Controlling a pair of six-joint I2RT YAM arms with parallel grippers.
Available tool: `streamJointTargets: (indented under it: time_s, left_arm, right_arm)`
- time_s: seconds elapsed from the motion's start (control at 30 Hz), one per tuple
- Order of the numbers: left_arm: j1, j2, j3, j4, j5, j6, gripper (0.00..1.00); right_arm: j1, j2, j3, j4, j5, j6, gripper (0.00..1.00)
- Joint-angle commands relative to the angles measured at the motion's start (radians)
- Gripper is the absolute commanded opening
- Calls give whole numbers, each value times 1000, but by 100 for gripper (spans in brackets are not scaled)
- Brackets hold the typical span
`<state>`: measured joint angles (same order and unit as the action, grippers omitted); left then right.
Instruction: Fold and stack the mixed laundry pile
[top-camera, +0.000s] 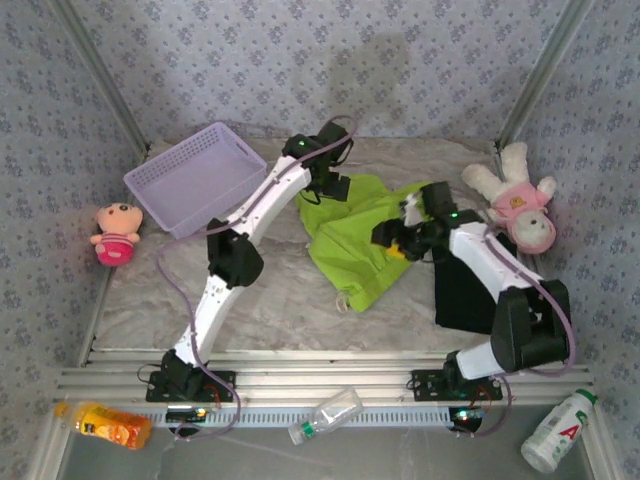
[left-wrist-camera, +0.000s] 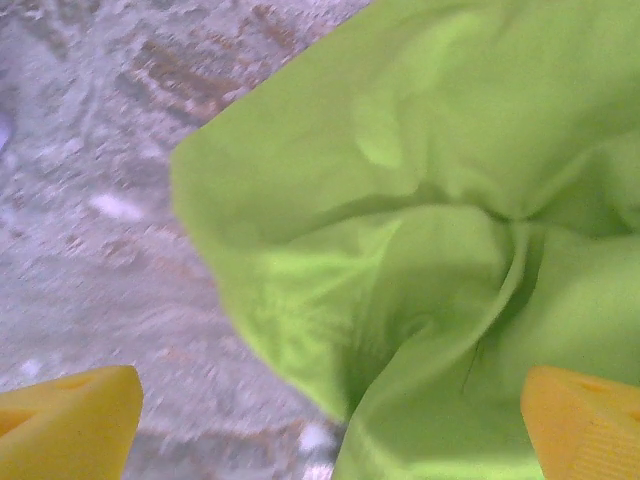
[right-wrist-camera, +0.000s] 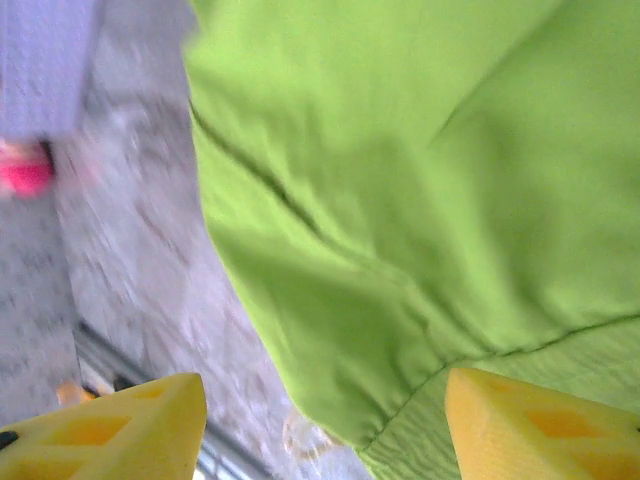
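Table (top-camera: 270, 290) held the laundry. Lime-green shorts lay crumpled mid-table, the landmark. Black T-shirt (top-camera: 455, 300) lay touching their right edge, partly under the right arm. Lavender basket (top-camera: 185, 180) sat left of and behind the green shorts, apart from them. White-and-pink plush bear (top-camera: 515, 205) sat right of the shorts, and a pink doll (top-camera: 115, 232) lay well to its left, past the basket. Left gripper (top-camera: 335, 188) (left-wrist-camera: 330, 420) hung over the shorts' back-left edge, fingers spread wide, holding nothing. Right gripper (top-camera: 398, 240) (right-wrist-camera: 325, 420) hung over the shorts' right side, fingers apart, no cloth pinched.
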<state>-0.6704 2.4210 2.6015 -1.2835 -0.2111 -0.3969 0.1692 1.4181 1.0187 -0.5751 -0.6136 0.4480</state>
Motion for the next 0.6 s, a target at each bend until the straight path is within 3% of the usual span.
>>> streamJointTargets:
  time_s: [0.0, 0.13, 0.27, 0.43, 0.57]
  left_arm:
    - [-35, -190, -176, -47, -26, 66, 97]
    - [-176, -419, -546, 137, -95, 114, 97]
    - [-323, -507, -795, 279, -99, 113, 97]
    - [-474, -400, -840, 315, -143, 142, 97]
    - [-527, -288, -808, 333, -122, 141, 96]
  right_arm:
    - [-116, -45, 34, -95, 98, -8, 66]
    - [-229, -44, 24, -127, 148, -3, 66]
    - [-295, -44, -5, -121, 136, 9, 66]
    - [-342, -41, -40, -95, 92, 34, 65]
    - [-350, -40, -42, -114, 83, 18, 65]
